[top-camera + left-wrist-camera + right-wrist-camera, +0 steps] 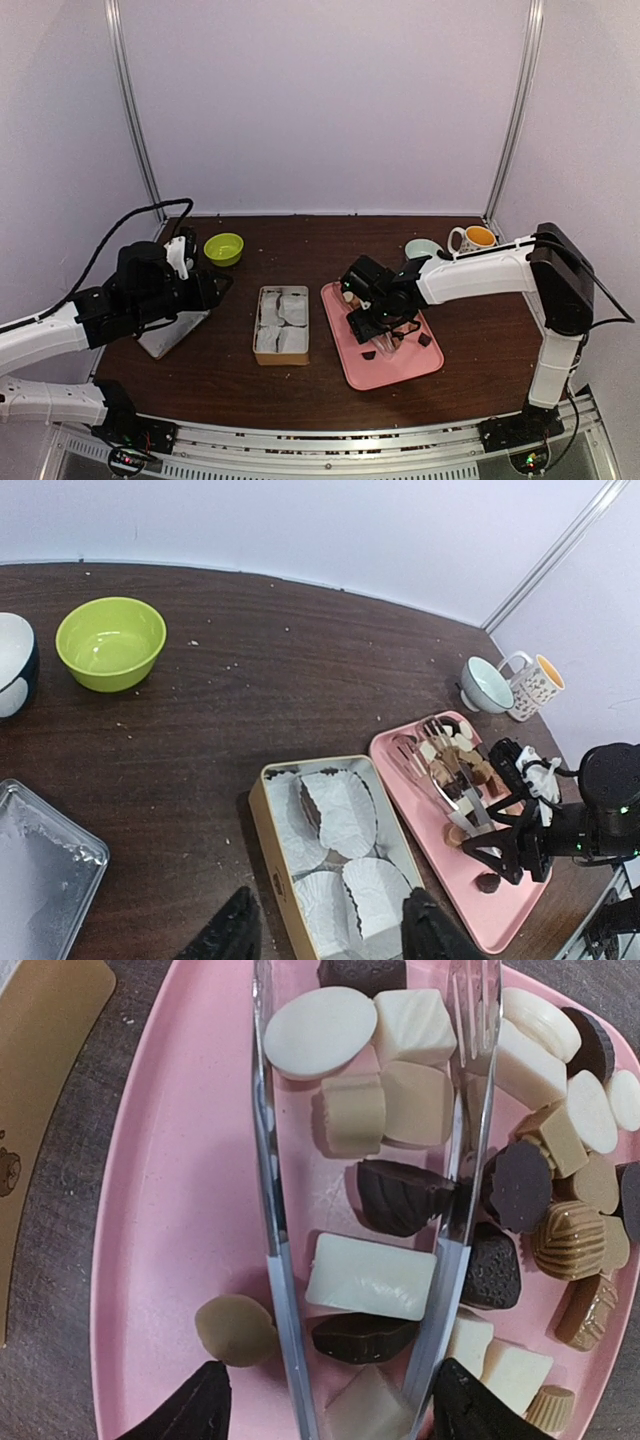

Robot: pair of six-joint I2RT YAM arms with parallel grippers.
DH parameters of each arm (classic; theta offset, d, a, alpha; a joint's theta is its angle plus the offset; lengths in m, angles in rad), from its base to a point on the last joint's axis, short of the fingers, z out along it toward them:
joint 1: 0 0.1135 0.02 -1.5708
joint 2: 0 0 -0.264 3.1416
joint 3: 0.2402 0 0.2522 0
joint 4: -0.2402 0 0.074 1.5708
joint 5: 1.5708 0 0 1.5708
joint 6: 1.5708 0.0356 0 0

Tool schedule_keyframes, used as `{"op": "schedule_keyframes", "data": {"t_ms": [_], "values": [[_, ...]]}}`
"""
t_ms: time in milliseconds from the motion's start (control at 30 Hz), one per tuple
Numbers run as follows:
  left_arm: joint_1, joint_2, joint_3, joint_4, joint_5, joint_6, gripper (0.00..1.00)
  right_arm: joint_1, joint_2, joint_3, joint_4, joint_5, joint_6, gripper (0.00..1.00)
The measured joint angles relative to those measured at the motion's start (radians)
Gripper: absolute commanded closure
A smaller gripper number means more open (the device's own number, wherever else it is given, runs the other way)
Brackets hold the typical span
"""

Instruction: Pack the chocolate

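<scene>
The chocolate lies as many dark, caramel and cream pieces on a pink tray, right of centre. My right gripper hangs over the tray, part open around the clear tongs. The tong arms straddle several pieces. A tan box lined with white paper cups sits left of the tray; the cups are empty. My left gripper is open and empty, hovering left of the box.
A green bowl stands at the back left. A metal tray lies under the left arm. A teal cup and an orange-lined mug stand at the back right. Crumbs dot the dark table.
</scene>
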Motion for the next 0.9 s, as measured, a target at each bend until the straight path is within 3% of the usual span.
{"op": "schedule_keyframes", "data": {"t_ms": [367,533,700,900], "values": [[0.000,0.002,0.000,-0.019,-0.024,0.017,0.51,-0.008,0.027,0.012,-0.013,0.000,0.000,0.37],[0.000,0.002,0.000,-0.021,-0.031,0.022,0.51,-0.015,0.035,0.013,-0.015,0.002,0.000,0.49],[0.000,0.002,-0.002,-0.023,-0.031,0.025,0.51,-0.021,0.036,0.013,-0.019,0.008,-0.001,0.54],[0.000,-0.006,-0.004,-0.029,-0.032,0.028,0.51,-0.021,0.027,0.013,-0.035,0.018,-0.002,0.54]]}}
